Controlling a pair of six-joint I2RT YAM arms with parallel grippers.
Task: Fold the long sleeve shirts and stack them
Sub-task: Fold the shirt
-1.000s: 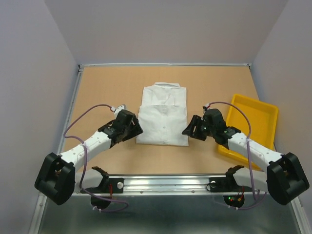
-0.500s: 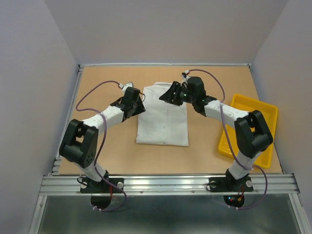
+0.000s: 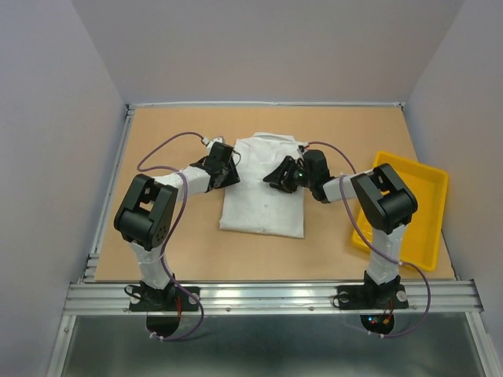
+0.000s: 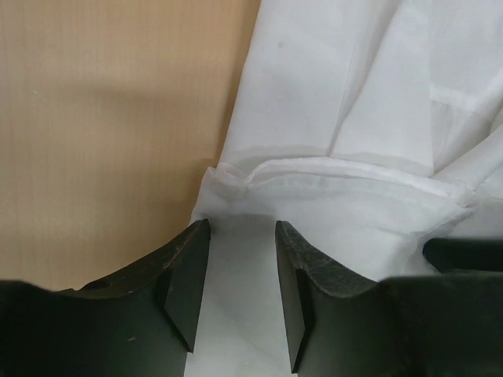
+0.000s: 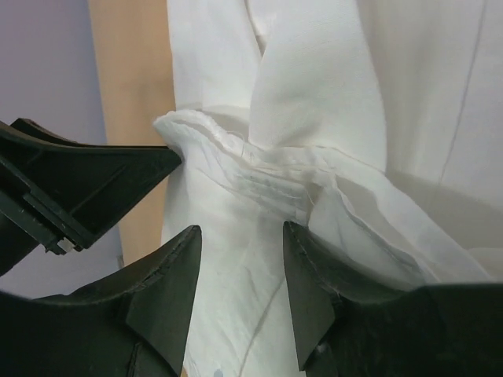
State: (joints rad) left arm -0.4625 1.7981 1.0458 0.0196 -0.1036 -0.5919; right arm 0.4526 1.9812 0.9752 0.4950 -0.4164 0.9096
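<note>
Stack of long sleeve shirts [image 3: 262,200], white, folded into a rectangle, flat on the tan table [image 3: 173,236] at mid-width, collar end toward the far side. Left gripper [image 3: 233,174] at the far left corner of the stack, low over the cloth, pointing inward across the left border. In its wrist view, left gripper [image 4: 240,229] with fingers parted roughly halfway, smooth white fabric filling the gap beneath them, a doubled, puffed edge of cloth crossing just beyond the fingertips, bare table to the left. Jaws apart there, nothing pinched between them. Right gripper [image 3: 269,179] over the far middle of the stack, near the left gripper and pointing toward it. In its wrist view, right gripper [image 5: 240,229] likewise about half parted, cloth under and between the fingers, a rumpled raised ridge of fabric just ahead of the tips, not clamped. Left arm [image 3: 145,212] and right arm [image 3: 389,200] bent sharply at the elbow, forearms reaching in over the stack from either side. Yellow tray [image 3: 413,206] at the right edge of the table, well apart from the stack, its inner side partly masked by the right arm.
</note>
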